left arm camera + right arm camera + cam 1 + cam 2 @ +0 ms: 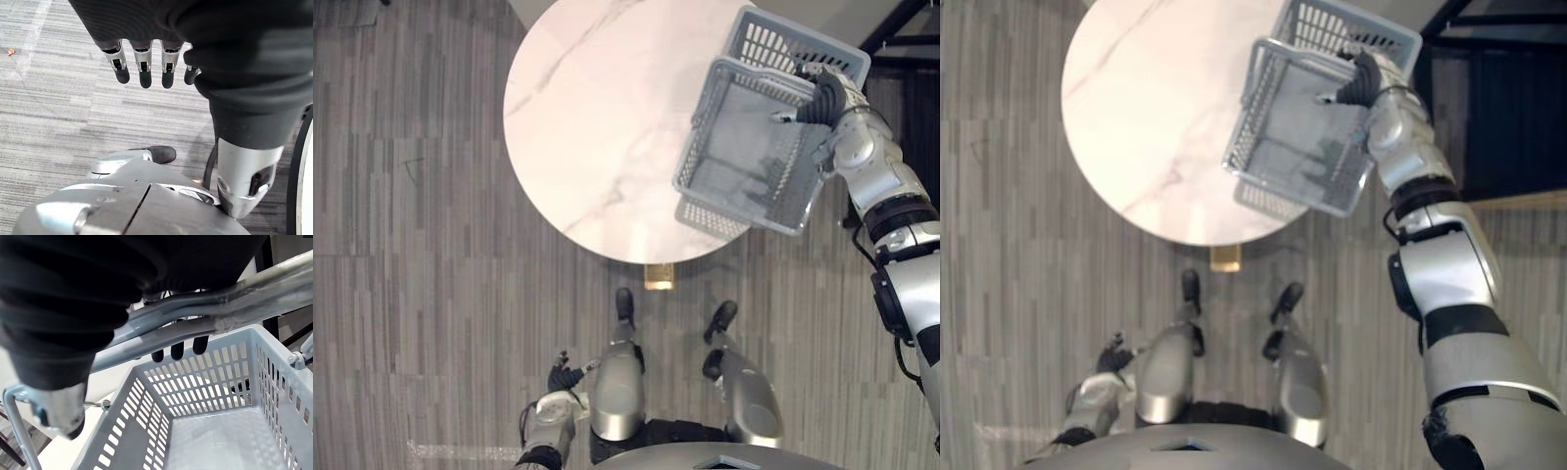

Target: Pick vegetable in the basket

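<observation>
Currently the right hand [822, 98] is gripping the handles [205, 298] of the empty basket [705, 122], holding it at upper right over the table [597, 117] edge; keeping it level while lowering seems wise. Left hand [564, 375] is hanging loose-fingered, lower left.

No writing, label or number can be read anywhere.

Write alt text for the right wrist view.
The robot's right hand curls its fingers round the metal handles of a grey slotted plastic basket. The basket's visible floor is bare, and a white table shows beyond it.
</observation>
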You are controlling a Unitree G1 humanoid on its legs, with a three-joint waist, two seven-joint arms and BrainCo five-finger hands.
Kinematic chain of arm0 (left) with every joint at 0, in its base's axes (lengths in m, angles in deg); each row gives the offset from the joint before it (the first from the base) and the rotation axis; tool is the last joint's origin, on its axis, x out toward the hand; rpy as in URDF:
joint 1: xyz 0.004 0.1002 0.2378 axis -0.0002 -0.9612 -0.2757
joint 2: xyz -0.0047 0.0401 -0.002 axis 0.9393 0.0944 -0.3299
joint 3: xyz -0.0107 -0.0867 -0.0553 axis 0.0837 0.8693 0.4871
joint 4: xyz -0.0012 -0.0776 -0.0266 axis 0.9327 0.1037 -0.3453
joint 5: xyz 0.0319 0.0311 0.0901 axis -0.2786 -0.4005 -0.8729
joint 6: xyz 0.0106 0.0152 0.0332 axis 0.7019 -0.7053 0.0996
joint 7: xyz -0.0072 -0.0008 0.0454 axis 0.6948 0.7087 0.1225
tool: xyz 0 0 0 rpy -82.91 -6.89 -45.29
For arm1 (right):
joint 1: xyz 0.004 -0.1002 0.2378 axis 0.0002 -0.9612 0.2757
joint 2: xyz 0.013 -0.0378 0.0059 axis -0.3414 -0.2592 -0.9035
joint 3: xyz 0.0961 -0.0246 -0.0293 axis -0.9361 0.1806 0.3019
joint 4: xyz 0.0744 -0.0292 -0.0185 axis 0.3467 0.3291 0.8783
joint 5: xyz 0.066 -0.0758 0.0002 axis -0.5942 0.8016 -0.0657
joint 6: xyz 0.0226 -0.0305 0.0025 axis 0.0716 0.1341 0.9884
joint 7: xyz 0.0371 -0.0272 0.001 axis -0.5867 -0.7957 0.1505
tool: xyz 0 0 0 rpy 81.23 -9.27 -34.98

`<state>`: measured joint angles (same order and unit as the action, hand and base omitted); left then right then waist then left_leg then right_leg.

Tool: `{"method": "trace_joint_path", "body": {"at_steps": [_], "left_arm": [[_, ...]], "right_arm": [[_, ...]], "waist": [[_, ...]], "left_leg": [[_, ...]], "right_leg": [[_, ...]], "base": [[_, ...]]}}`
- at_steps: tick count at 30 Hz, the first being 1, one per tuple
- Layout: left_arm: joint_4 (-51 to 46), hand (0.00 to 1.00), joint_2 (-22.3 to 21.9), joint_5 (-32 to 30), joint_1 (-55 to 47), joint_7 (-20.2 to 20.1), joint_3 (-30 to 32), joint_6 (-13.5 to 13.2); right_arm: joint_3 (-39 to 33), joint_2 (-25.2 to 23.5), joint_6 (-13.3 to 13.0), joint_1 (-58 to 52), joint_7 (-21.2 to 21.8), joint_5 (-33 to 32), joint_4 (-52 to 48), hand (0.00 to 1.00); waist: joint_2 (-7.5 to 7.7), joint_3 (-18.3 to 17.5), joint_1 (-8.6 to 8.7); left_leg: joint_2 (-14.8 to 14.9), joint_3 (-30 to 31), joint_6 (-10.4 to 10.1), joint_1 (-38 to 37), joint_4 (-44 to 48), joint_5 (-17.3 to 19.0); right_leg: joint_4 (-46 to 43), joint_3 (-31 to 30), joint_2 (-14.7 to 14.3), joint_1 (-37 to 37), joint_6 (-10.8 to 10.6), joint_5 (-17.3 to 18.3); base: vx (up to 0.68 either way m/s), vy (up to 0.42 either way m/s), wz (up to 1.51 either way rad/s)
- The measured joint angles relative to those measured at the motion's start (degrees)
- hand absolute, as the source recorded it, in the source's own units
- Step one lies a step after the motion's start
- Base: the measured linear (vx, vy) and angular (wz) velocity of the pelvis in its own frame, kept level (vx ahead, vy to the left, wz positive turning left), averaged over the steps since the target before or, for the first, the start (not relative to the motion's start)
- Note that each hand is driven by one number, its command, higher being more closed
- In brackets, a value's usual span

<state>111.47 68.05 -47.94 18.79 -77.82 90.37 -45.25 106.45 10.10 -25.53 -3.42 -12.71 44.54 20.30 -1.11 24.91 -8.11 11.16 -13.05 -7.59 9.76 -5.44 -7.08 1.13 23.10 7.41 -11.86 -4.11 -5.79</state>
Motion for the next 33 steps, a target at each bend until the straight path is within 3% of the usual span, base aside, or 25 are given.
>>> {"method": "trace_joint_path", "body": {"at_steps": [4,7,18,24,30,33], "left_arm": [[0.00,0.00,-0.01,0.00,0.01,-0.01,0.06,0.00],[0.00,0.00,-0.01,0.00,0.08,-0.01,0.11,0.01],[0.05,0.00,-0.64,-0.17,0.30,0.13,1.25,0.12],[0.50,0.00,-0.79,-0.73,1.26,0.18,1.70,0.80],[0.61,0.00,-1.17,-1.54,1.23,0.23,4.09,1.46],[0.74,0.00,-1.15,-3.15,0.89,0.23,5.81,2.53]], "right_arm": [[5.09,1.66,-0.27,0.05,0.63,5.13,-1.95,1.00],[7.25,1.50,-0.70,-0.05,1.42,5.26,-2.11,1.00],[7.36,0.10,-1.16,-0.54,1.63,5.22,-2.26,1.00],[8.50,-1.73,-0.17,-1.21,2.13,5.27,-2.79,1.00],[18.96,-4.35,0.18,-1.88,4.63,8.75,-11.94,1.00],[24.14,-4.13,-2.36,-4.01,6.42,9.67,-18.06,1.00]], "waist": [[-0.13,0.07,-0.08],[-0.14,0.08,-0.17],[-0.15,0.06,-0.58],[0.01,-0.09,-1.83],[0.86,-1.25,-1.44],[2.02,-3.20,-1.39]], "left_leg": [[0.03,0.03,0.00,0.04,0.00,0.00],[0.04,0.06,0.00,0.07,0.00,0.00],[0.09,-0.17,-0.02,-0.33,0.02,-0.02],[0.39,-1.19,-0.03,-2.16,0.02,-0.01],[0.65,-3.30,-0.06,-4.15,0.02,0.01],[0.78,-3.92,-0.06,-5.61,0.02,0.01]], "right_leg": [[0.07,0.07,-0.03,-0.01,0.00,0.00],[0.09,0.13,-0.03,-0.01,0.00,0.00],[0.08,0.11,-0.03,0.29,0.00,0.00],[-0.07,-0.93,-0.27,1.29,0.00,0.01],[-0.21,-1.98,-0.52,2.19,0.01,0.01],[-0.12,-2.47,-0.68,3.30,0.01,0.01]], "base": [[0.04,0.005,0.00],[0.01,0.002,0.00],[0.00,0.000,-0.01],[0.01,-0.001,-0.10],[0.01,-0.002,-0.12],[0.04,-0.007,-0.10]]}}
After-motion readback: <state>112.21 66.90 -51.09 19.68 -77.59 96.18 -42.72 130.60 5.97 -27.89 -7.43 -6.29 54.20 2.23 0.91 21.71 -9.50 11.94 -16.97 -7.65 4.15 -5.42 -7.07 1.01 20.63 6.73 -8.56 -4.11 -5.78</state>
